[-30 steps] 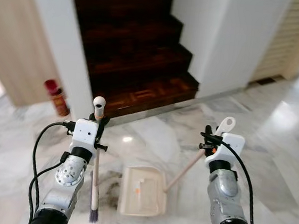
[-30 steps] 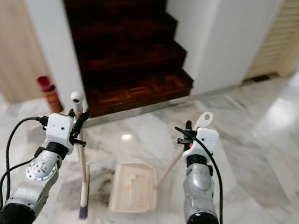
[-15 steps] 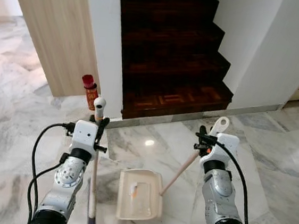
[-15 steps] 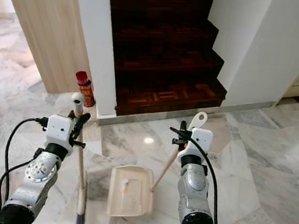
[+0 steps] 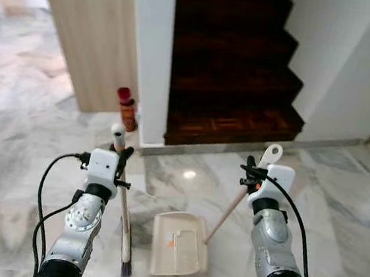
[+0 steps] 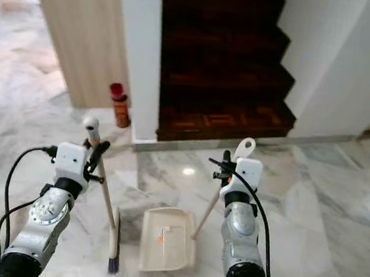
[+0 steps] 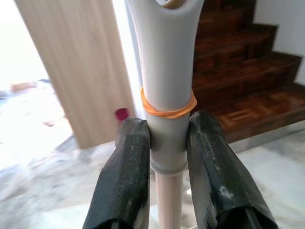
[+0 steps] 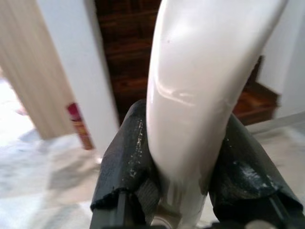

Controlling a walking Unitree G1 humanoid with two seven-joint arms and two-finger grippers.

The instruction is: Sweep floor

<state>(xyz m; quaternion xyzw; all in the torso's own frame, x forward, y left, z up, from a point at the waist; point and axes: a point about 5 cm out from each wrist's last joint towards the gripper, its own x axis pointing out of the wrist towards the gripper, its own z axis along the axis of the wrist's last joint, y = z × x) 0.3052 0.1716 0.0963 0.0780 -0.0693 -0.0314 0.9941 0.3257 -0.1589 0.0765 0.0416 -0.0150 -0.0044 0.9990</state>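
Note:
My left gripper point(image 5: 120, 159) is shut on the upper handle of a broom point(image 5: 123, 206); its grey grip carries an orange rubber band point(image 7: 167, 110) between the black fingers point(image 7: 127, 181). The dark bristles point(image 5: 125, 269) rest on the marble floor point(image 5: 29, 168) below my left arm. My right gripper point(image 5: 255, 179) is shut on the white grip point(image 8: 200, 90) of a cream dustpan point(image 5: 178, 244), which lies flat on the floor between my arms. A little debris point(image 5: 171, 241) sits in the pan.
Dark wooden stairs point(image 5: 234, 84) rise straight ahead between a white pillar point(image 5: 151, 49) and a white wall point(image 5: 352, 63). A red canister point(image 5: 126, 108) stands on the floor by the pillar's base. A light wooden panel point(image 5: 93, 36) lies further left. Marble floor spreads to both sides.
The view has swung, so the stairs now sit further right and the floor at left shows more. The broom head has shifted closer to the dustpan. Both grips are unchanged.

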